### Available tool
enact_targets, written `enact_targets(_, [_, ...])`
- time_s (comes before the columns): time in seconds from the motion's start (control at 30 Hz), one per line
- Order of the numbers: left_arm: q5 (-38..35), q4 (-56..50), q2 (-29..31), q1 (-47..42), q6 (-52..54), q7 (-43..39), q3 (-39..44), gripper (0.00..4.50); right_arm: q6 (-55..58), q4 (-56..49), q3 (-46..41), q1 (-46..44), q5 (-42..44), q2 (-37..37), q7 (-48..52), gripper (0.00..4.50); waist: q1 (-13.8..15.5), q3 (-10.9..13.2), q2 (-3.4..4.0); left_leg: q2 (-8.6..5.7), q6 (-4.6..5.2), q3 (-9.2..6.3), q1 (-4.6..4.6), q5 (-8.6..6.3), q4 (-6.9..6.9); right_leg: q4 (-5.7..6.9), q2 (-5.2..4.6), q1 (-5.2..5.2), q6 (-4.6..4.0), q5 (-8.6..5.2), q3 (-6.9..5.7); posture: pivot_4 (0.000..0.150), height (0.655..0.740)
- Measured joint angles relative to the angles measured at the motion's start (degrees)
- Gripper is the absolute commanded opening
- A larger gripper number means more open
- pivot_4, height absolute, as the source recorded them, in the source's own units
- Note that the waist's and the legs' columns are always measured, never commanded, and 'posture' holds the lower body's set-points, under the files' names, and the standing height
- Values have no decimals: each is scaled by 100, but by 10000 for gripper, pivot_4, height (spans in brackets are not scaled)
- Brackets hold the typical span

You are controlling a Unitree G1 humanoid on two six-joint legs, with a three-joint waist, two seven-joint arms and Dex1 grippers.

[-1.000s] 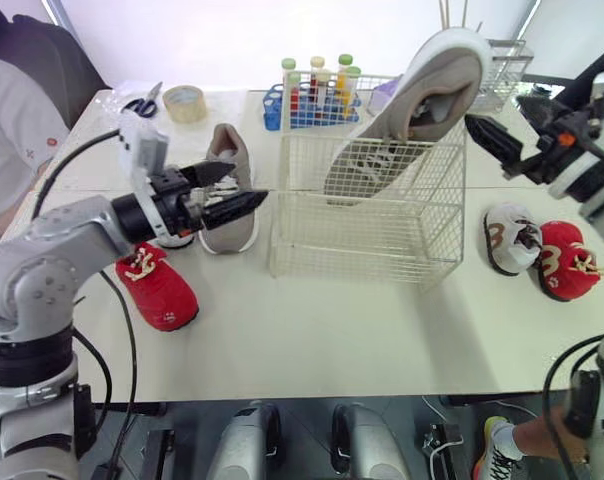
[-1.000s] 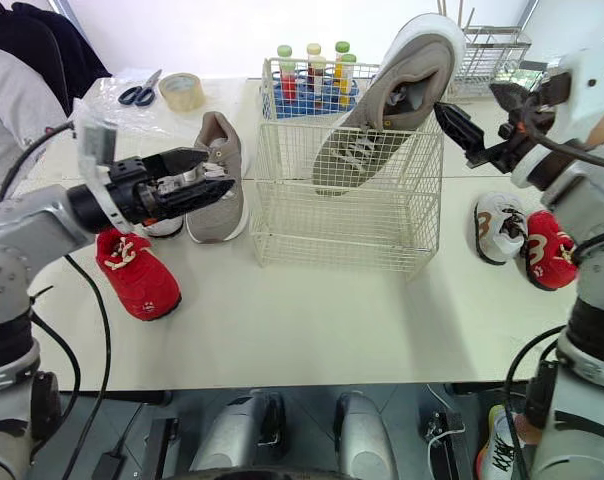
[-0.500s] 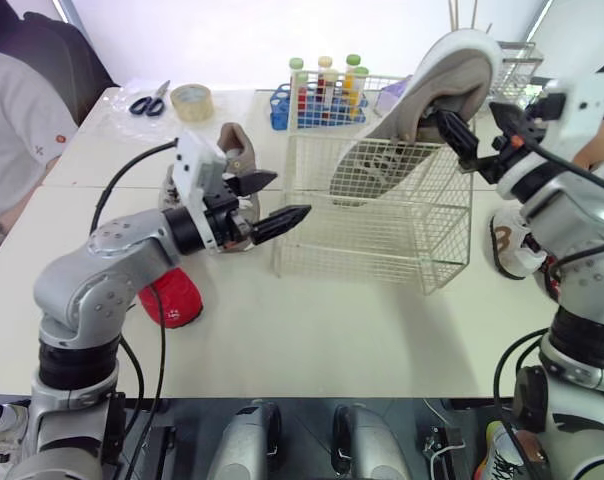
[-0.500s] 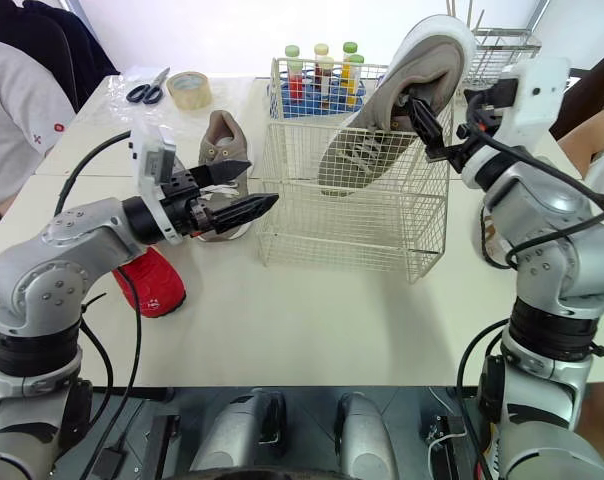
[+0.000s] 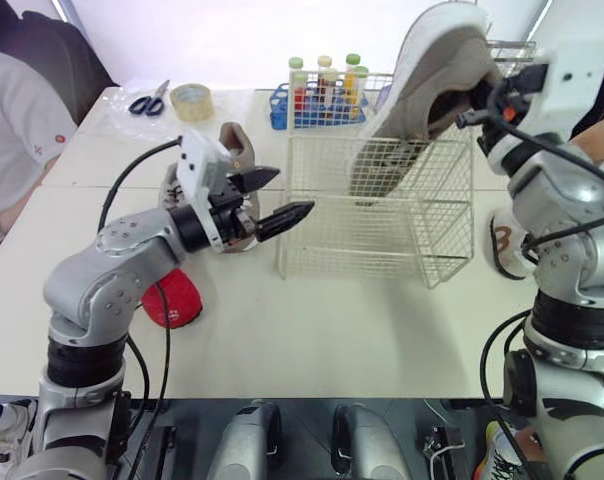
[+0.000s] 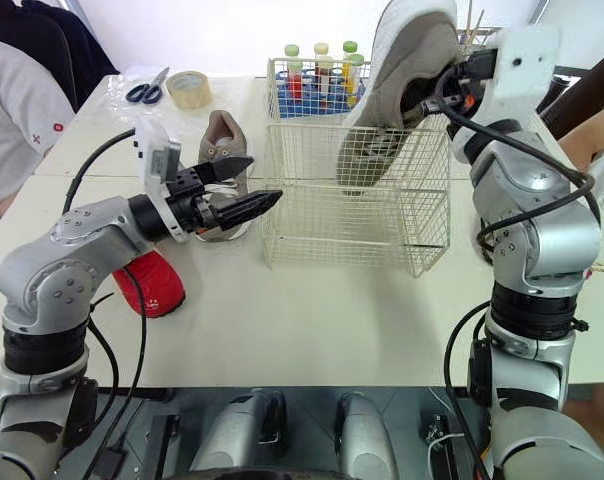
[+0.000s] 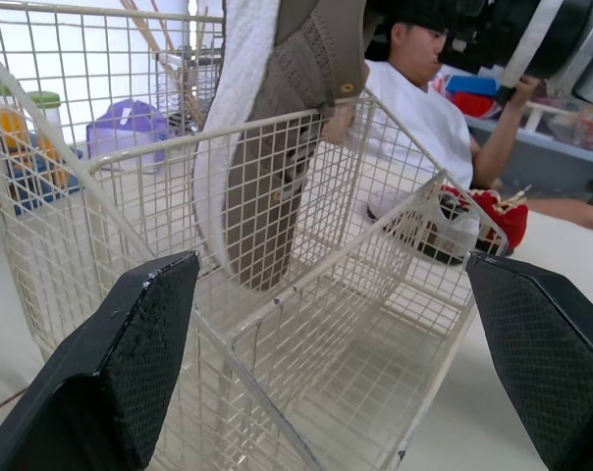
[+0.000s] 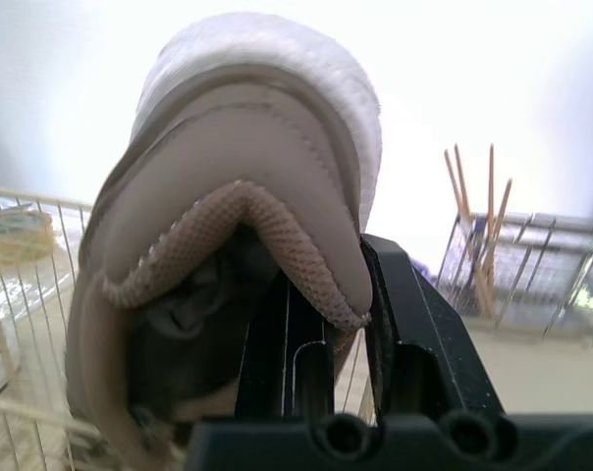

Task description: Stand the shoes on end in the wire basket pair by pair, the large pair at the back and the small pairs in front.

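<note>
One shoe (image 5: 422, 90) toe-down in basket (image 5: 382, 250), R fingers (image 8: 419, 324) clamp heel, L fingers (image 5: 282, 214) apart.

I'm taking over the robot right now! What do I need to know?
Right gripper: jaws shut on the big grey shoe at its heel, toe down inside the wire basket, not released.
Left gripper: jaws open, empty, beside the basket.
Second grey shoe sits on the table behind the left gripper; small red shoe under that arm; small white shoe right of the basket.
No pair placed yet.
</note>
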Motion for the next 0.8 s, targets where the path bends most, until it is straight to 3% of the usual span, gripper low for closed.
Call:
enact_targets(0.4, [243,385,-108,-109,-207,-194,-193,45000,-172,-123,546,-27,-955,-567,205,3511,0,0,0,-2,1,-1,-6,0,1,-3,0,-4,0,0,0,1500,7371])
enact_targets(0.7, [364,449,-119,-109,-300,-228,-194,45000,-213,-394,795,188,-1588,-550,191,3511,2,0,0,-2,0,-2,-6,0,1,-3,0,-4,0,0,0,1500,7371])
enact_targets(0.73, [368,449,-121,-108,-301,-229,-194,45000,-203,-415,798,225,-1638,-547,193,9769,1,0,0,-2,0,-1,-6,0,1,-3,0,-4,0,0,0,1500,7371])
enact_targets(0.8, [393,454,-125,-108,-305,-229,-194,45000,-166,-433,787,246,-1692,-544,219,18222,-5,0,0,-2,0,-1,-6,0,1,-2,0,-4,0,0,0,1500,7371])
